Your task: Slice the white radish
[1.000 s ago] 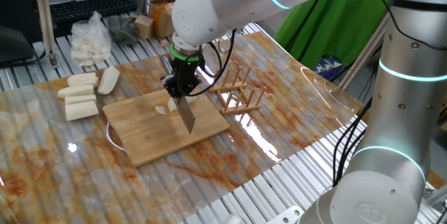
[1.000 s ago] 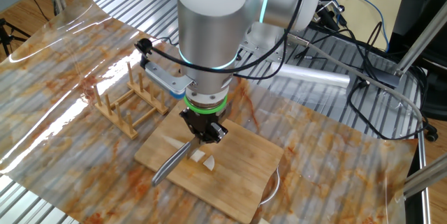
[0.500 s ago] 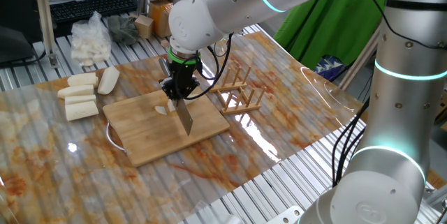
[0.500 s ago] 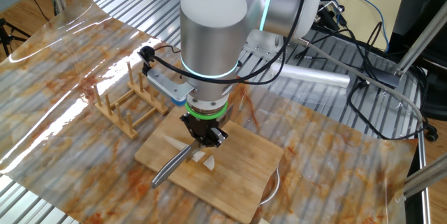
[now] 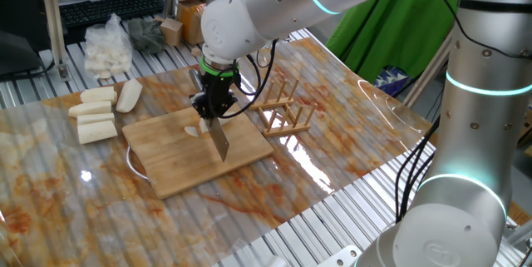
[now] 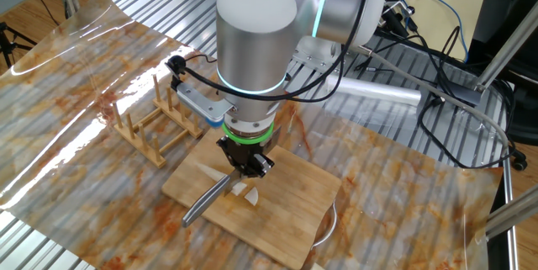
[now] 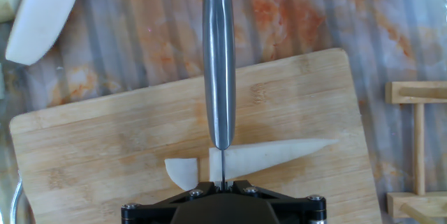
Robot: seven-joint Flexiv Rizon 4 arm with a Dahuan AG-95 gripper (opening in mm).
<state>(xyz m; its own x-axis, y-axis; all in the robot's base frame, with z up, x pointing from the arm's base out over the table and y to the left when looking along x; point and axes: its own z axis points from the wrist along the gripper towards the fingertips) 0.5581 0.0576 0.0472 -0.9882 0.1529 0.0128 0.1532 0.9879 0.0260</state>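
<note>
**Steel knife down on the radish**

Steel knife [image 7: 218, 63] is held tight in the gripper [image 5: 210, 111], jaws squeezed shut on the top of its blade. The blade stands on edge across the radish [image 7: 269, 157], which lies on the wooden board [image 5: 166, 146]. One small slice [image 7: 183, 172] sits just beside it, cut off.

What can go wrong? The radish is loose, with nothing holding it. If the blade pushes sideways, the radish may roll or slide, and the cut goes crooked. The slice may stick to the blade and lift with it. A hard push may shove the board along the slippery sheet.

A second ago the hand was a bit more to the right in one fixed view. Since half a second ago nothing has moved.
</note>
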